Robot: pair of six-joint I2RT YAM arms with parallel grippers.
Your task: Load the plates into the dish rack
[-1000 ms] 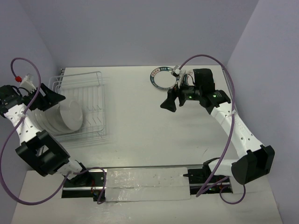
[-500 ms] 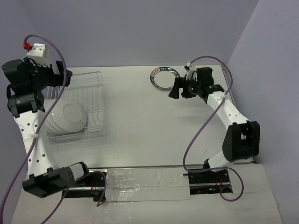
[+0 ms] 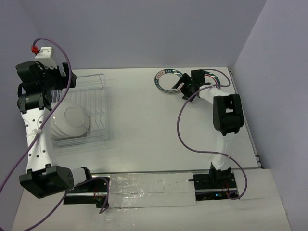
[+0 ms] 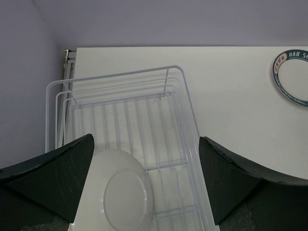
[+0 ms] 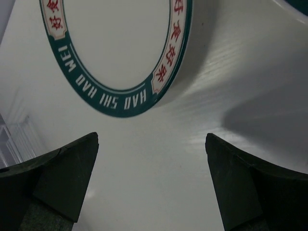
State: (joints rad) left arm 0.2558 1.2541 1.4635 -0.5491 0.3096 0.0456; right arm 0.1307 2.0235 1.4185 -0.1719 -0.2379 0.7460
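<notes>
Right fingers (image 3: 183, 87) released, empty, beside plate (image 3: 168, 80) flat on worktop (image 3: 144, 125), upper centre. Pinch its near rim firmly. Left fingers (image 3: 67, 80) released above rack (image 3: 98, 98), upper left.

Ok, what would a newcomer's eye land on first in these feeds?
Probably the white plates leaning together in the dish rack at the left of the table, undersides showing, with the open left gripper above them. Then the two teal-rimmed plates lying flat at the far edge, the open right gripper close beside them.
</notes>
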